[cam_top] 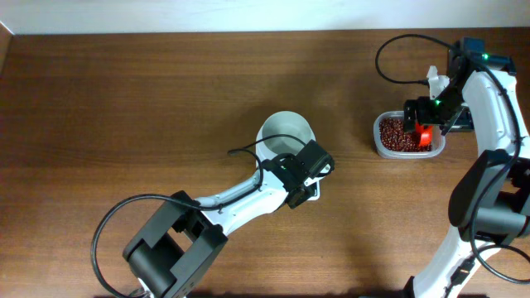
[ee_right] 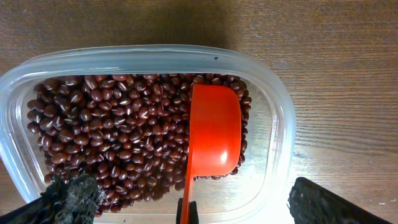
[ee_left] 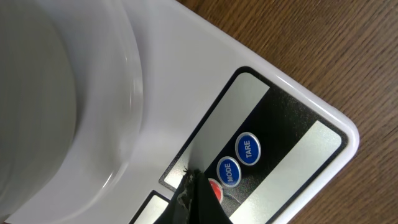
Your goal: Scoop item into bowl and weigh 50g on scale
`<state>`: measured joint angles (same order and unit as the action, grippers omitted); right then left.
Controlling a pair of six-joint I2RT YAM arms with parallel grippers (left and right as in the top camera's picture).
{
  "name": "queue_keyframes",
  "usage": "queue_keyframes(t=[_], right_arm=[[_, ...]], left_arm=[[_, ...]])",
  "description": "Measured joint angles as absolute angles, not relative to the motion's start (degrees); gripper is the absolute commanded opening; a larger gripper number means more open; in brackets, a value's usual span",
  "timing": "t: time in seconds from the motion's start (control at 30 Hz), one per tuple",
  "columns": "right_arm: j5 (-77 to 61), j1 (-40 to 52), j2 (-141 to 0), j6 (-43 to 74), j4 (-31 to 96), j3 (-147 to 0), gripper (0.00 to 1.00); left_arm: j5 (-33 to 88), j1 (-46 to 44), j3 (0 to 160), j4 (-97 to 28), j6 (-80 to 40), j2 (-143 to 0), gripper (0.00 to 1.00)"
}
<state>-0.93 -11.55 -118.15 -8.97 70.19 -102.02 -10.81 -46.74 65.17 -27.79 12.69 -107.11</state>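
Left gripper (ee_left: 194, 188): fingers together, showing as one dark point in the left wrist view, tip down on the scale (ee_left: 292, 106) control panel. The tip covers part of a red button (ee_left: 216, 191), just beside the blue MODE button (ee_left: 227, 172); the TARE button (ee_left: 247, 148) is next along. White bowl (cam_top: 286, 131) stands on the scale platform, near the middle of the table (cam_top: 166, 83). From overhead, most of the scale is hidden under the left gripper. Right gripper (ee_right: 205, 200): over the clear plastic tub (ee_right: 124, 53) at the right side of the table, well apart from the bowl. Fingers (ee_right: 74, 196) stand wide apart, one at each lower corner of the right wrist view. The handle of the orange scoop (ee_right: 214, 130) runs out of view between them, touching neither where visible. Scoop cup lies over the beans (ee_right: 112, 130), toward the tub's right side. The beans are all in the tub, covering its floor.
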Motion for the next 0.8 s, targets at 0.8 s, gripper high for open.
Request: queue_keyframes(t=[0.8], right_arm=[[-0.93, -11.55, -118.15, -8.99, 70.22, -102.02, 0.99]], left_arm=[[-7.9, -46.74, 66.61, -31.7, 17.21, -107.48, 0.0]])
